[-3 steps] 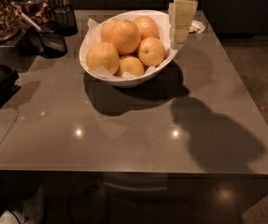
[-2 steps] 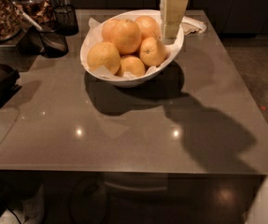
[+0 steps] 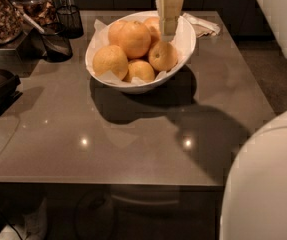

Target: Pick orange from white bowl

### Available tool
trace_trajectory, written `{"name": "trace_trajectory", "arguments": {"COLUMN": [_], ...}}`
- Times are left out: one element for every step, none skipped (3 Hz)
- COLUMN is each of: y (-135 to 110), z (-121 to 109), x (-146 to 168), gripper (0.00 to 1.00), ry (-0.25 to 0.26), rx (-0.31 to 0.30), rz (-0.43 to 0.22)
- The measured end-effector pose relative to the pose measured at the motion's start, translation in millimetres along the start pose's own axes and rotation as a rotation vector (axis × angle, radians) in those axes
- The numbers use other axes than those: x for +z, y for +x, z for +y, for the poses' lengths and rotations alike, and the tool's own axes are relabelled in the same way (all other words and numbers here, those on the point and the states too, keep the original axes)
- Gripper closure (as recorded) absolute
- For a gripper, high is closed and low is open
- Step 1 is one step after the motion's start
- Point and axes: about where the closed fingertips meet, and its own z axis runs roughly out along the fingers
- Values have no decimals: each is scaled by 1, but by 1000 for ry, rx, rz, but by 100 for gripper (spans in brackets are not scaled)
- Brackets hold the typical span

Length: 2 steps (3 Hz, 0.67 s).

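Nearest, at the lower right, a white rounded part of the robot's body fills the corner. Past it lies the grey table, glossy, with two small glints of light and a broad dark shadow running from the right side up to the bowl.

The white bowl stands on the far half of the table, a little left of centre, lined with white paper that shows at its rim. Six fruits lie in it. The orange, the largest and roundest, sits high in the middle of the pile. A smaller fruit lies to its near left, another at the near edge, a third to the right, and two more are partly hidden behind.

The gripper, cream-coloured, comes down from the top edge over the far right part of the bowl. Its tip is just above the right-hand fruit and just right of the orange. It holds nothing that can be seen. Whether it touches any fruit, I cannot tell, but it is open.

Farther off, a crumpled napkin lies right of the bowl. Two black mesh cups stand at the far left.
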Motion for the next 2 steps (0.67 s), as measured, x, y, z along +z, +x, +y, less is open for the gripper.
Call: {"name": "trace_trajectory", "arguments": {"y": [-4,-6], "z": [0,-3], "x": [13,25], "gripper": [0,19], "ry": [-45,-79], "rx": [-5,13], "rz": [-19,-46]}}
